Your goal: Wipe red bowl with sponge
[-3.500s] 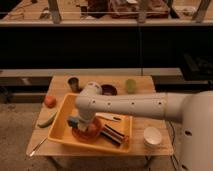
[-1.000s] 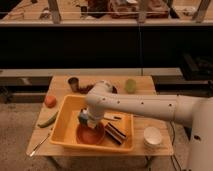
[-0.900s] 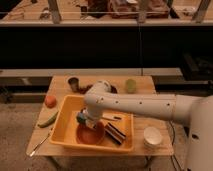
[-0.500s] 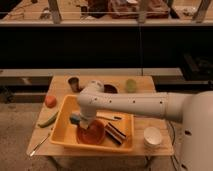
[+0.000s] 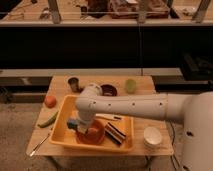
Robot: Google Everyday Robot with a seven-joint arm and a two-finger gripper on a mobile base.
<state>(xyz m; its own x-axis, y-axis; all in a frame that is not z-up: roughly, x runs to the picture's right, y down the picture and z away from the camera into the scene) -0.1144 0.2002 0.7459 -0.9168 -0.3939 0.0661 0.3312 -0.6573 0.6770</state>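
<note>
The red bowl (image 5: 93,134) sits inside the yellow tray (image 5: 65,112) on the wooden table. My gripper (image 5: 81,126) hangs from the white arm (image 5: 125,106) and is down at the bowl's left rim. It is shut on the sponge (image 5: 74,123), a small blue-green and yellow block that sticks out to the left of the gripper, over the bowl's left edge. The gripper hides part of the bowl's rim.
A dark striped oblong object (image 5: 116,132) and a flat utensil (image 5: 109,118) lie in the tray. On the table are an orange-red fruit (image 5: 50,101), a green curved item (image 5: 47,119), a spoon (image 5: 38,145), a dark cup (image 5: 74,83), a maroon bowl (image 5: 108,90), a green cup (image 5: 130,85) and a white bowl (image 5: 152,135).
My gripper with the sponge has moved left, from over the middle of the red bowl to its left rim. The bowl and the other things have stayed in place.
</note>
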